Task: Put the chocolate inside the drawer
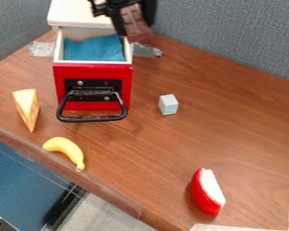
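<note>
– Fingers (pixel 117 21) gripping what?
– The chocolate (pixel 135 25), tilted near upright, by the open drawer's (pixel 92 71) far right corner
– So where next?
– Left and slightly near, I'd judge, before letting go

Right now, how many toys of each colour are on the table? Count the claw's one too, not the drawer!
Yellow: 2 (banana, wedge)
Red and white: 1 (slice)
Pale grey: 1 (block)
Reddish brown: 1 (chocolate in claw)
Total: 5
</note>
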